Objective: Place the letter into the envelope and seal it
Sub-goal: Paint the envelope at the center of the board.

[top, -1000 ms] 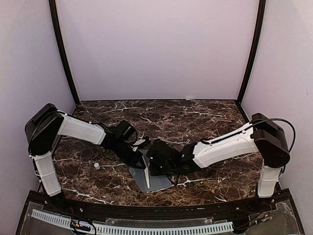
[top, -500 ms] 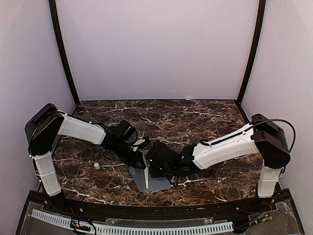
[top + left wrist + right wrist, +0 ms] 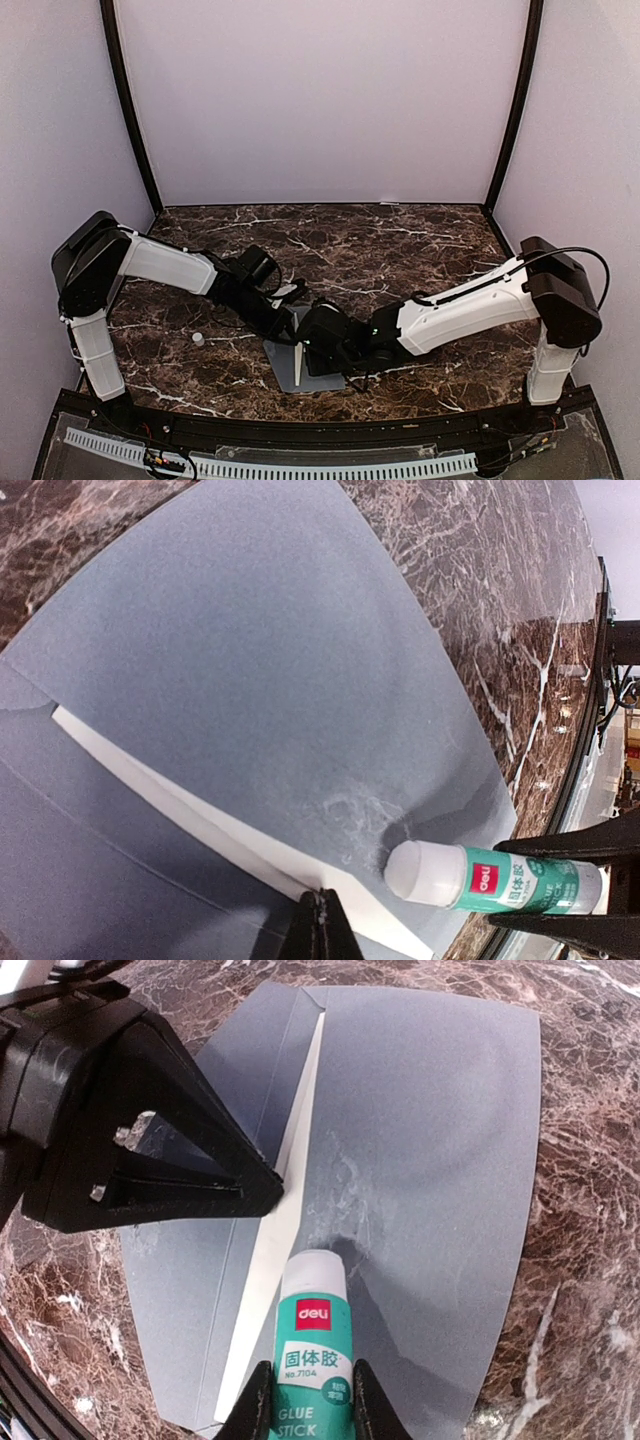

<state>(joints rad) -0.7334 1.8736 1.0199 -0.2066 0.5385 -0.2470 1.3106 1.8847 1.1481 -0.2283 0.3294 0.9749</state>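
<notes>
Currently the gluing step is under way; sealing is not yet done.

- The flat grey-blue paper envelope point(image 3: 440, 1140) is lying on the dark marble-patterned table point(image 3: 590, 1260), directly beneath both sets of fingers.
- The cream paper letter point(image 3: 285, 1230) is showing only as a narrow sliver between the envelope's two grey panels. I am judging it as inserted, so the first half of the task is looking complete.
- The right gripper point(image 3: 312, 1395) is clamping its fingers on the green-and-white glue stick point(image 3: 315, 1330). The white tip is pointing forward past the fingertips and touching the envelope body just beside the cream sliver.
- Pale glue smears point(image 3: 350, 1190) are showing just ahead of that tip.
- The left gripper point(image 3: 318, 905) is holding its fingers together. Their tip is sitting at the edge of the creased flap panel point(image 3: 190, 1300), just beside the glue tip. Whether paper is caught between them I cannot tell.

Remaining, by my estimate:
- finishing the glue line;
- drawing the stick clear;
- folding the flap over the glued patch and pressing it flat.

Risk: the glue is sitting very close to the exposed cream edge.
</notes>
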